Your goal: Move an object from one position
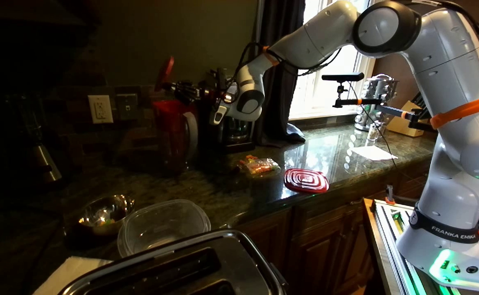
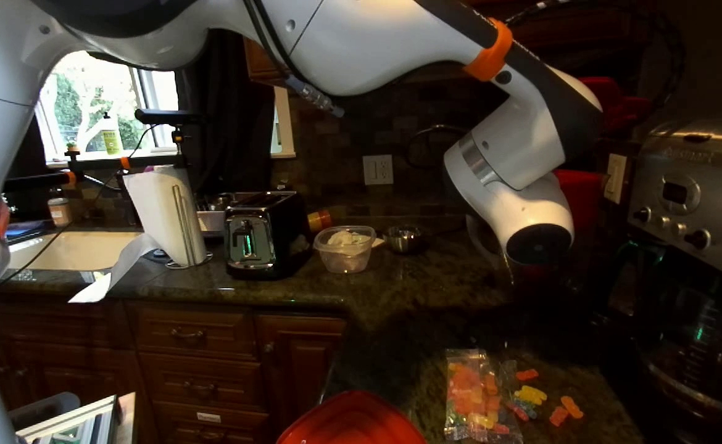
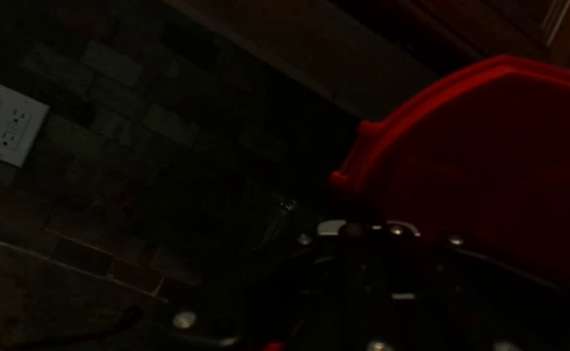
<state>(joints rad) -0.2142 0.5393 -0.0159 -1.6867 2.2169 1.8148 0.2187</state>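
Observation:
The object is a shallow round bright-red piece like a lid (image 1: 166, 73). It is held up on edge, tilted, above a tall red pitcher (image 1: 170, 127). In the wrist view the red piece (image 3: 489, 146) fills the right side, its rim running down to the fingertips. My gripper (image 1: 167, 86) looks shut on its lower edge; the fingertips (image 3: 363, 228) are close together, but the picture is very dark. In an exterior view the arm hides the gripper, and a red part (image 2: 617, 102), probably the piece, shows behind the arm.
A coffee maker (image 2: 691, 185) stands near the pitcher. On the counter are a candy bag (image 1: 260, 165), a red-and-white spiral lid (image 1: 306, 180), a small metal bowl (image 1: 127, 203), a clear plastic container (image 1: 163, 223) and a toaster (image 1: 174, 270). A wall outlet (image 1: 100, 109) is behind.

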